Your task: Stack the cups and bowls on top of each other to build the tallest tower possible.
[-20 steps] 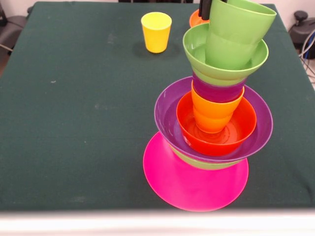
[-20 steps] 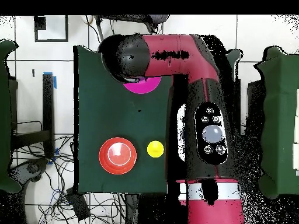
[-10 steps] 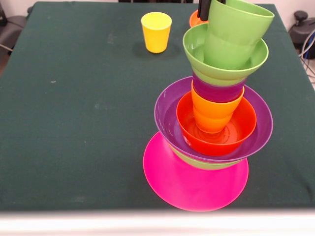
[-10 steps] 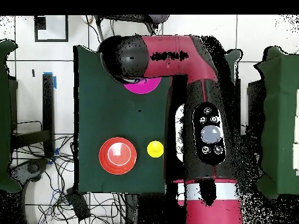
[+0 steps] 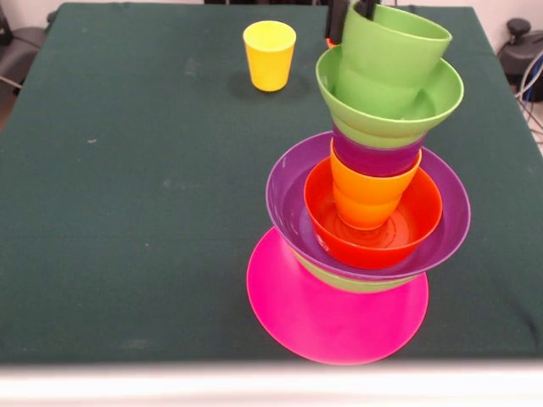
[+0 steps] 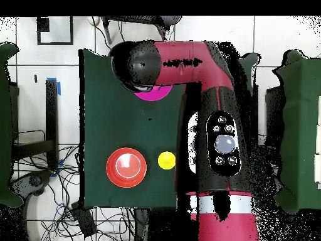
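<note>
While jaws grip the light green cup [image 5: 386, 61] — tilted atop tower [image 5: 366, 203], near table edge [image 5: 254, 373].

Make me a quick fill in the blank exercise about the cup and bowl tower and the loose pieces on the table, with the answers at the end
1. The tower rests on a wide base plate coloured ____.
2. The light green cup at the top sits inside a bowl coloured ____.
3. Standing alone on the green cloth, apart from the tower, is a cup coloured ____.
4. The orange cup stands inside an orange-red bowl, which sits in a wide bowl coloured ____.

Missing words: pink; light green; yellow; purple
</note>
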Controlling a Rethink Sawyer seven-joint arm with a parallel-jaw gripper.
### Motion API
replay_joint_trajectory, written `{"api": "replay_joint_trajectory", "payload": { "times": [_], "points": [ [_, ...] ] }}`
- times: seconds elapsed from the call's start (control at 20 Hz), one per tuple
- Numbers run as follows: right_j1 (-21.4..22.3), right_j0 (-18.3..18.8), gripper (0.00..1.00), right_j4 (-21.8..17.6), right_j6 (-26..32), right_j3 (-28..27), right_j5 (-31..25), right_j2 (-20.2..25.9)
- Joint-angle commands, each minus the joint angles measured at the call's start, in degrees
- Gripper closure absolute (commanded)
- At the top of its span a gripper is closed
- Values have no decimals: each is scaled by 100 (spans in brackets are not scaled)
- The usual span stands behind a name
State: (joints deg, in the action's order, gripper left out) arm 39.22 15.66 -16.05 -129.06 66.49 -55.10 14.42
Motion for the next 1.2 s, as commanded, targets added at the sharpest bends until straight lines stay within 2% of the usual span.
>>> {"api": "replay_joint_trajectory", "payload": {
  "times": [0.05, 0.85, 1.2],
  "points": [
    [-364, -163, 0, 11, -255, 436, -161, -38],
    [-323, -93, 0, 212, -188, 576, -59, 12],
    [-182, -36, 0, 460, -183, 667, -80, 55]
  ]
}}
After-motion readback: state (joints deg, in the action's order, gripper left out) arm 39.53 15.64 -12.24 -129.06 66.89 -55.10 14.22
